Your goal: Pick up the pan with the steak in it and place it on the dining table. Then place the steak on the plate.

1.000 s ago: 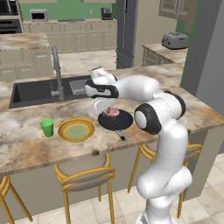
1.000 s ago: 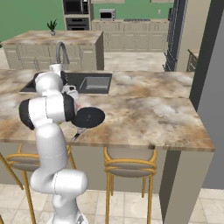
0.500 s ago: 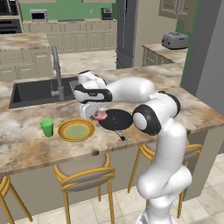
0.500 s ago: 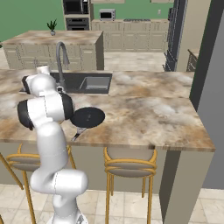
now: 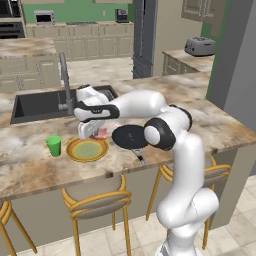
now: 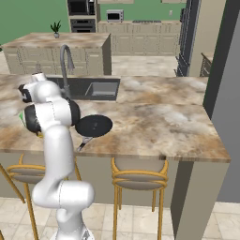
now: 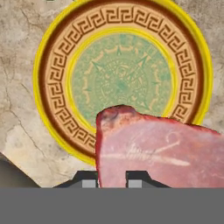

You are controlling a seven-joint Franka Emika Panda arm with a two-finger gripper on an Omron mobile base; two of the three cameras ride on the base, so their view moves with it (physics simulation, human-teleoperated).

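My gripper [image 5: 93, 131] is shut on the steak [image 5: 102, 134], a pinkish-red slab that hangs just above the right rim of the plate [image 5: 87, 149]. In the hand view the steak [image 7: 157, 148] is pinched between the fingertips [image 7: 89, 180] and covers the lower right of the plate [image 7: 122, 78], which has a yellow rim and a green centre. The black pan [image 5: 129, 136] sits empty on the dining table [image 5: 210, 125], right of the plate, its handle toward the front edge. From the right, the pan [image 6: 93, 125] shows beside the arm on the dining table [image 6: 154, 122].
A small green cup [image 5: 53, 145] stands left of the plate. Behind them lie the dark sink [image 5: 40, 105] and its grey tap [image 5: 64, 75]. Wooden stools [image 5: 95, 200] stand under the table's front edge. A toaster [image 5: 200, 46] sits on the far counter.
The gripper has carried the steak out of the pan and leftward to the plate's edge. The pan stays where it was, now empty.
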